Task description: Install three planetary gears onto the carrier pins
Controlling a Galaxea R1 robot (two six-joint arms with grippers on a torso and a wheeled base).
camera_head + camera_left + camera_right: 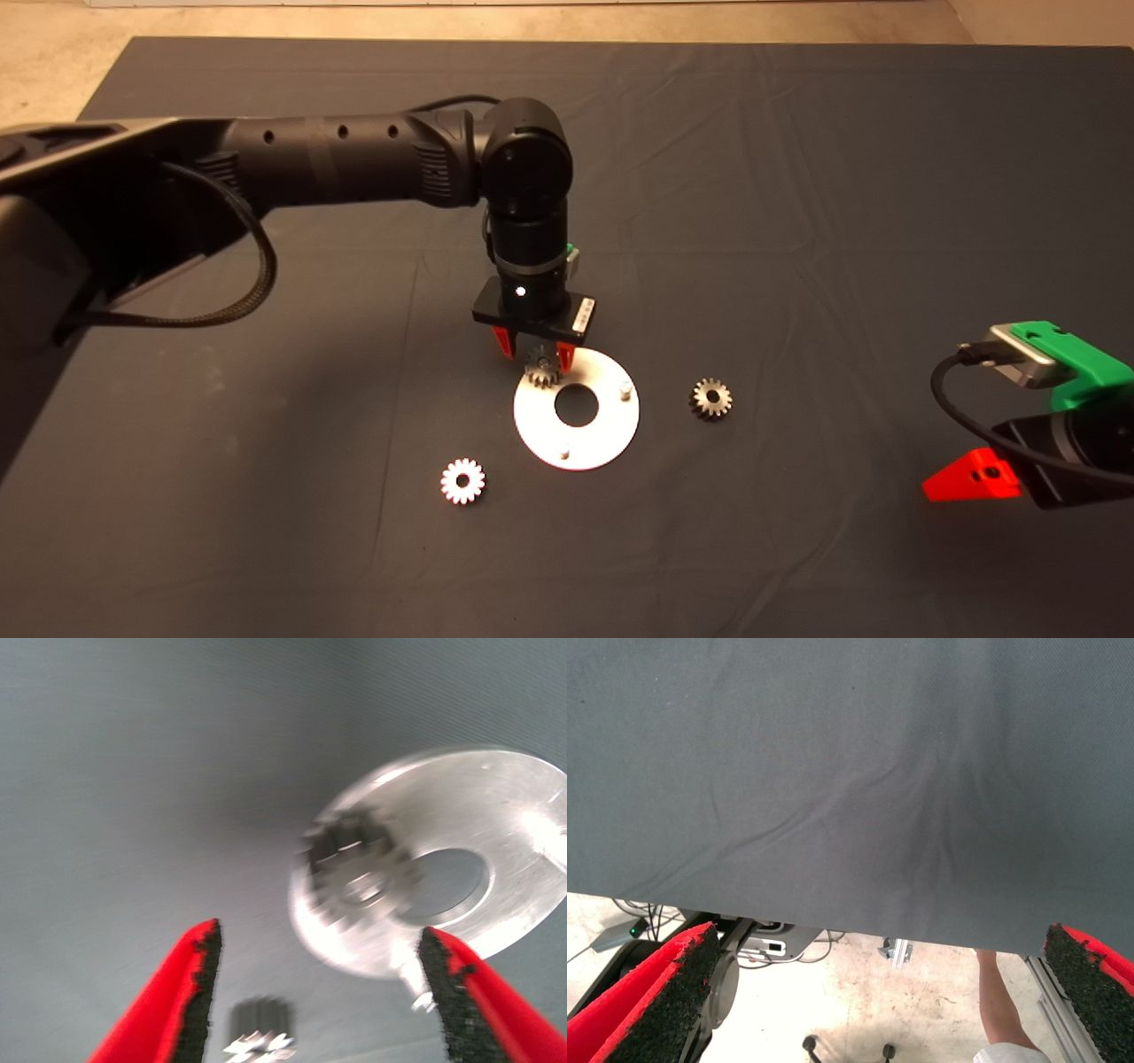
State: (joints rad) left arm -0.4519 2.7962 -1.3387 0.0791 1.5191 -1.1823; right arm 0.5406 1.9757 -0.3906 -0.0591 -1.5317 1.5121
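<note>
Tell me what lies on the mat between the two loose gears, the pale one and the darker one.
In the head view, the white disc with its carrier pins lies between the pale gear and the darker gear, with the third gear on its rim under the left gripper.

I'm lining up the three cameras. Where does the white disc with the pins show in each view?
Head view: the white disc lies mid-mat, just below the left hand.
Left wrist view: disc ahead of the open fingers, near the right edge.
Right wrist view: not in it.
Shared landmark: the gear on the disc.
</note>
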